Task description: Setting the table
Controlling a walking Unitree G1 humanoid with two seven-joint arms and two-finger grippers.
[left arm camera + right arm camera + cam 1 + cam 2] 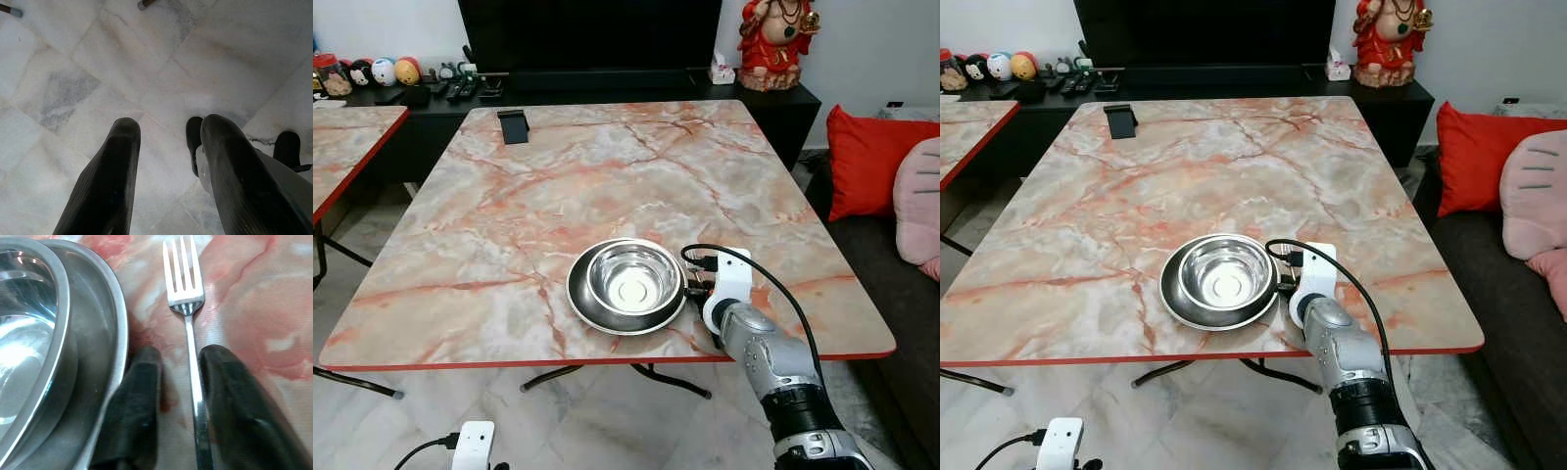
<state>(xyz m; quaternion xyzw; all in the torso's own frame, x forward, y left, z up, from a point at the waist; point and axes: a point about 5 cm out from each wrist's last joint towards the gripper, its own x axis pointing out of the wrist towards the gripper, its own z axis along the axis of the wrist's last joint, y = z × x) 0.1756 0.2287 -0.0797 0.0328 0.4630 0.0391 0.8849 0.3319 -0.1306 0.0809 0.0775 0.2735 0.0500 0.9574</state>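
1. currently: right gripper (pixel 178 382) spread, straddling fork (pixel 185 289) handle; fork flat on table (pixel 509 225), just beside plate (pixel 582 299) holding bowl (pixel 631 276).
2. thin, stiff, light, slippery steel: pinch mid-handle, across narrow sides.
3. left gripper (pixel 168 161) spread, empty, hanging over floor (pixel 58 88).

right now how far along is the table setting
Done: a steel bowl sits in a steel plate near the marble table's front edge. In hand: the right gripper is low beside the plate, a fork lying between its parted jaws on the tabletop, apparently just being placed or released. The left gripper hangs idle over the floor. Left: letting go and pulling back; no other cutlery is visible.
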